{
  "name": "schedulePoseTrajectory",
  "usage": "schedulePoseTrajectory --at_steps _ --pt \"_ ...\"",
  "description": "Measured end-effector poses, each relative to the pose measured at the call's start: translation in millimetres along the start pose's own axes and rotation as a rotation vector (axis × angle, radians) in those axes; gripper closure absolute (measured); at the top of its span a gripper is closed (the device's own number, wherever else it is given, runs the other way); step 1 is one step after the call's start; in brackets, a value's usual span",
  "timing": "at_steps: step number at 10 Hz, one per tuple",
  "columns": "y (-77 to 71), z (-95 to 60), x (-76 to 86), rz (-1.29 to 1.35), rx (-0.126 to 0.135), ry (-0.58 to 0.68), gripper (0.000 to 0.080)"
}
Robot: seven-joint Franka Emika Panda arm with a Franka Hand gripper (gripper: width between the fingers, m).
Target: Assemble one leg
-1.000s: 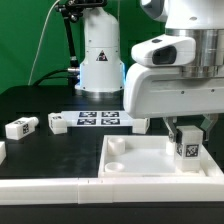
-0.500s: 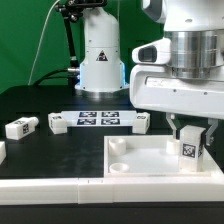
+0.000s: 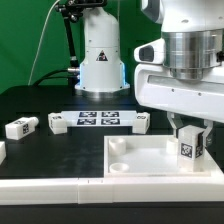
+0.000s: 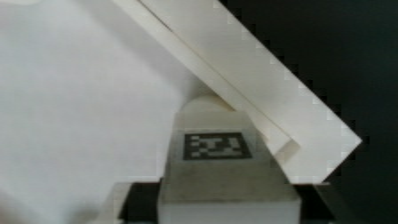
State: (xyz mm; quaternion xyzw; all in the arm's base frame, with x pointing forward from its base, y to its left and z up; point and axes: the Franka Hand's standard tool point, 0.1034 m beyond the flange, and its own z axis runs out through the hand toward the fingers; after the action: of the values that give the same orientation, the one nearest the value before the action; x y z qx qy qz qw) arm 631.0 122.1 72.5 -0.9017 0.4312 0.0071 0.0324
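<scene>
My gripper (image 3: pixel 189 138) is shut on a leg (image 3: pixel 187 147), a small white block with a black-and-white tag. It holds the leg upright over the right end of the large white square tray-like piece (image 3: pixel 140 165). In the wrist view the leg (image 4: pixel 221 150) sits between my dark fingers (image 4: pixel 150 204). Its far end is close to the tray's raised rim (image 4: pixel 222 65), near an inside corner. I cannot tell whether it touches. Three more legs lie on the black table: one at the exterior view's left (image 3: pixel 20 127), one beside it (image 3: pixel 58 123), and one behind the tray (image 3: pixel 143 122).
The marker board (image 3: pixel 98 119) lies flat behind the tray. A white robot base (image 3: pixel 99 55) stands at the back. A white rail (image 3: pixel 45 185) runs along the table's front edge. The tray has a round socket (image 3: pixel 119 145) near its left corner.
The hand has turned about its axis and kept the leg at about the same place over the tray. The grip has not changed. The loose legs have not moved.
</scene>
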Motion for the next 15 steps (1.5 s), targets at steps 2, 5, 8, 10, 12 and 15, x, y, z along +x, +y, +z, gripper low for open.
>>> schedulePoseTrajectory --at_steps 2,5,8,10,12,15 --pt "0.2 0.0 0.4 -0.065 0.0 0.0 0.0341" --pt "-1.4 0.0 -0.8 -0.36 -0.004 0.012 0.0156" --pt "-2.0 -1.2 -0.6 -0.662 -0.017 0.016 0.015" --pt "-0.3 0.1 1.8 -0.904 -0.021 0.012 0.015" --pt "0.6 0.0 3.5 -1.103 -0.035 0.016 0.015" --pt "1.5 -0.2 5.1 -1.294 -0.059 0.022 0.015"
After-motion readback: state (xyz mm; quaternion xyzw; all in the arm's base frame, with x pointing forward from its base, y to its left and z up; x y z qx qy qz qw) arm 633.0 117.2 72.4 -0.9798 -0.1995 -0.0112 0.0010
